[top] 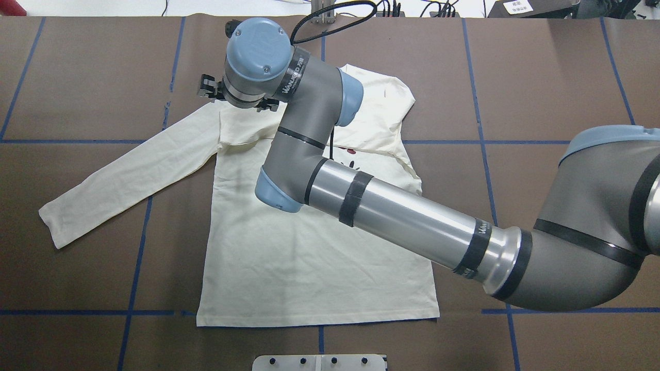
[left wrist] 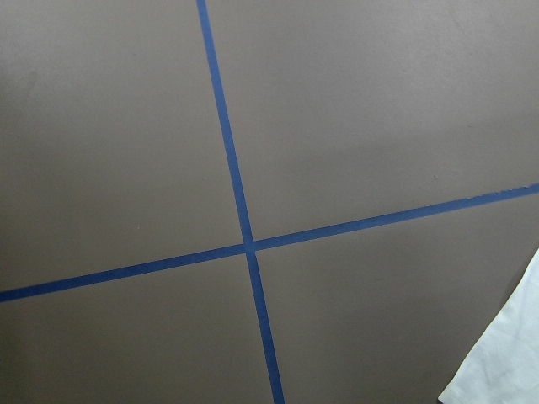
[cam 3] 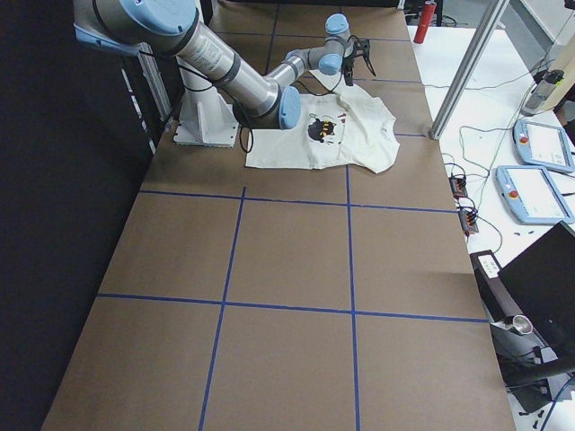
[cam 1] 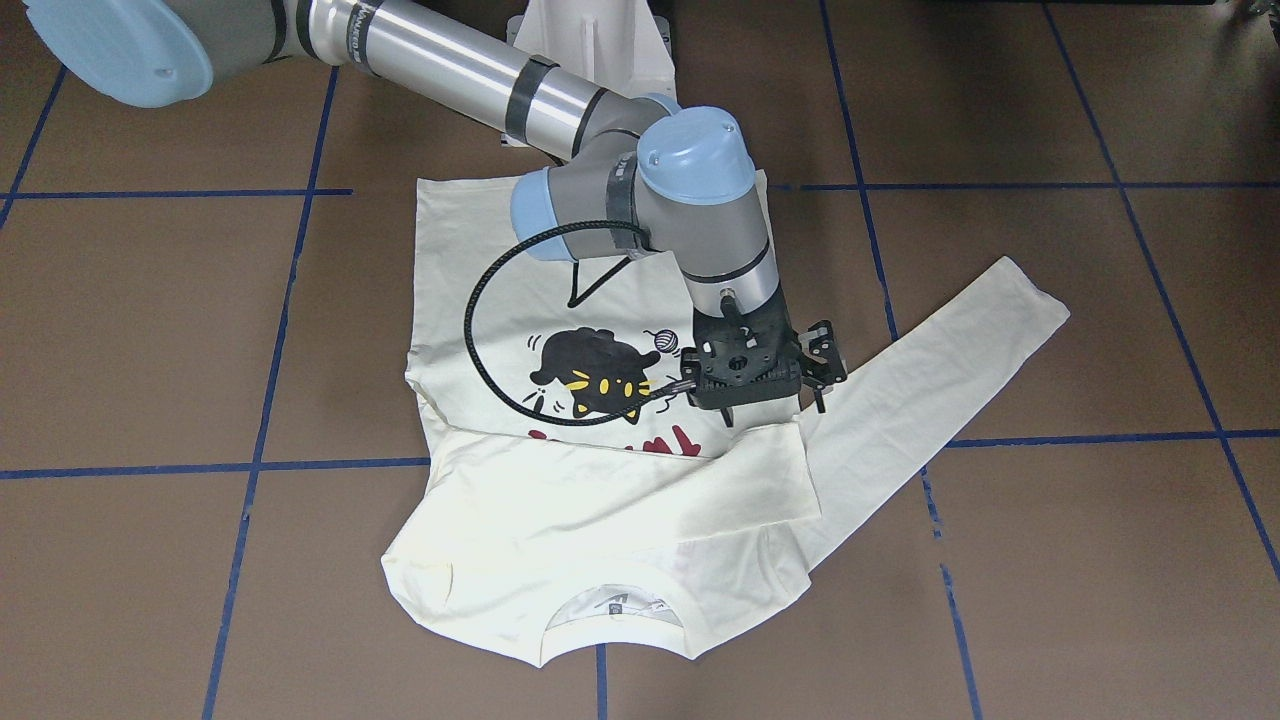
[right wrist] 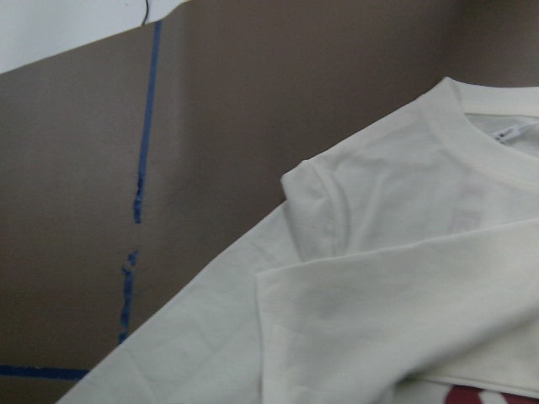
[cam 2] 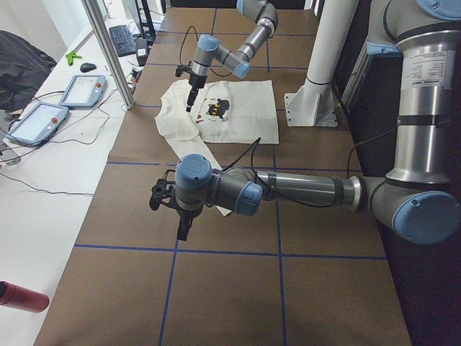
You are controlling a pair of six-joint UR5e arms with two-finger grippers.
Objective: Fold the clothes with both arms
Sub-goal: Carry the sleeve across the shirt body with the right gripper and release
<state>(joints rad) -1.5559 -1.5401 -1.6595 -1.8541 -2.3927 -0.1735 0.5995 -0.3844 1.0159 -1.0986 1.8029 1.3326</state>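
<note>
A cream long-sleeve shirt (cam 1: 600,540) with a black cat print lies flat on the brown table, also seen from overhead (top: 309,257). One sleeve (cam 1: 620,480) is folded across the chest. The other sleeve (cam 1: 940,360) stretches out sideways (top: 129,175). My right arm reaches across the shirt. Its gripper (cam 1: 775,412) hovers open and empty well above the folded sleeve's cuff, near the shoulder; its wrist partly hides it from overhead (top: 237,98). My left gripper (cam 2: 181,231) shows only in the exterior left view, over bare table beside the outstretched cuff (left wrist: 505,353). I cannot tell whether it is open or shut.
The white pedestal base (cam 1: 590,40) stands behind the shirt. Blue tape lines (left wrist: 244,244) grid the table. A side table holds teach pendants (cam 2: 36,119) and cables. A red cylinder (cam 2: 21,297) lies near it. A metal post (cam 2: 108,50) stands at the table edge.
</note>
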